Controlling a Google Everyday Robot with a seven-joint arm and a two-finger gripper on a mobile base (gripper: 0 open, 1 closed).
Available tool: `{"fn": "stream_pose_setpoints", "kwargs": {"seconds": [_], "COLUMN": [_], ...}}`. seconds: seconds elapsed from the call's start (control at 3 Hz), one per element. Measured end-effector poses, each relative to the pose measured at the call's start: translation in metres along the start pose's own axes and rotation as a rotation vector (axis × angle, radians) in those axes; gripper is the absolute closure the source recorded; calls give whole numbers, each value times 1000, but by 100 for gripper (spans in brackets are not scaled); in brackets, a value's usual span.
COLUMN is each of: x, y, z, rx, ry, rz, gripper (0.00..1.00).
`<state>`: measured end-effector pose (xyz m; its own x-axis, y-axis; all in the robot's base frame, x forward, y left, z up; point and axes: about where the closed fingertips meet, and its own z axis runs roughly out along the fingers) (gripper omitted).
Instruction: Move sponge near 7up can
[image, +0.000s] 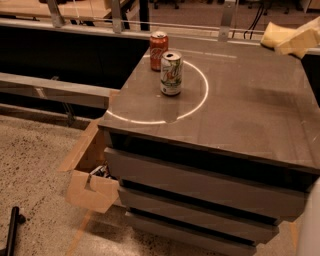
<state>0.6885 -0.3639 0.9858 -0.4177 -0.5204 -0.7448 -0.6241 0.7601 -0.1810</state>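
Camera view of a dark grey table (250, 115) with drawer fronts (200, 187) stacked below its near edge. The 7up can (171, 73) stands upright on the left half of the table top, inside a thin bright ring of light (206, 92) cast on the surface. A red-orange soda can (159, 44) stands upright just behind it and slightly to its left, near the far left corner; whether the two cans touch cannot be told. The gripper (296, 41) is at the upper right corner of the view, over the table's far right corner, its pale jaws closed around the sponge (274, 34). The sponge is held clear of the surface, jutting leftward from the jaws, and is well apart from the 7up can across the width of the table. An open cardboard box (92, 192) sits on the speckled floor against the table's lower left side, and a black rod-like object (12, 232) lies at the bottom left.
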Motion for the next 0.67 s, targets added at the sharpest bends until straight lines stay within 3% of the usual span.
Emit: {"fn": "stream_pose_setpoints", "kwargs": {"seconds": [0.33, 0.67], "x": [-43, -75], "y": [7, 26], "z": [-46, -116], "rx": [108, 249], "ry": [-109, -209], "rz": [-61, -99], "gripper": [100, 100]}}
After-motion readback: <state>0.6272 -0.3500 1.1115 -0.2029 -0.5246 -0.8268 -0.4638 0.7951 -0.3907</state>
